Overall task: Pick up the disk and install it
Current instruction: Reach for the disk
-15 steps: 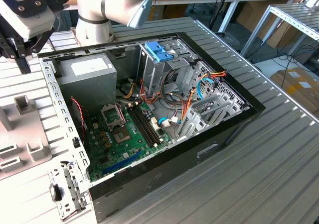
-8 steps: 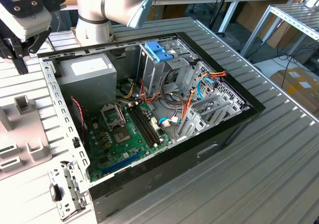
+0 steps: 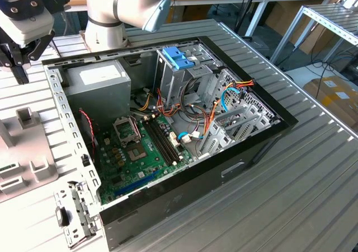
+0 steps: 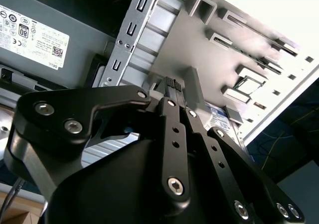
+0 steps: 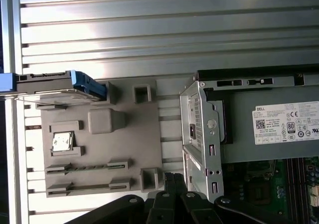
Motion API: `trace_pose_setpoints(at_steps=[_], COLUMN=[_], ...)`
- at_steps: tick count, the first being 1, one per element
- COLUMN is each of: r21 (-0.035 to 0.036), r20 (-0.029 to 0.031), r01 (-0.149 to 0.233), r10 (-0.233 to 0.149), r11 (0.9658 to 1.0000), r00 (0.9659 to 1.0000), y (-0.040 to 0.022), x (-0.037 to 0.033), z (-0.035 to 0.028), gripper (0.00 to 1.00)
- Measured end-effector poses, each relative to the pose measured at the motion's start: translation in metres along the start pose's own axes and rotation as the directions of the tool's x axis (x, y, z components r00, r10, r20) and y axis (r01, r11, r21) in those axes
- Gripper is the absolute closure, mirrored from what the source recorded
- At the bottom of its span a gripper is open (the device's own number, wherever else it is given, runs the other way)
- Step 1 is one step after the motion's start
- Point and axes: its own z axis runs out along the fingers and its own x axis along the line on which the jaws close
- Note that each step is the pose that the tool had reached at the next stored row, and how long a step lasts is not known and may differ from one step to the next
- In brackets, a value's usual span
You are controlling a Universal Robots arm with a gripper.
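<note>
In the first wrist view, the disk (image 5: 46, 80) is seen standing on edge at a corner of the tray (image 5: 99, 149). Its long axis runs nine-to-three. It lies at ten o'clock from the end effector (image 5: 169, 178), which is drawn narrow and empty.

Gripper (image 4: 171, 83) pointing down, fingers apparently pressed together
</note>
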Motion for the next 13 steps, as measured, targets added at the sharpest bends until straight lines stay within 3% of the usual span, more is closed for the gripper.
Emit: trace_pose_setpoints(at_steps=[13], r21=[0.0000], r20=[0.0000], r01=[0.000], r10=[0.000], r11=[1.0000], r00=[1.0000], y=[-0.0004], x=[0.0056], z=[0.0000], gripper=[0.89])
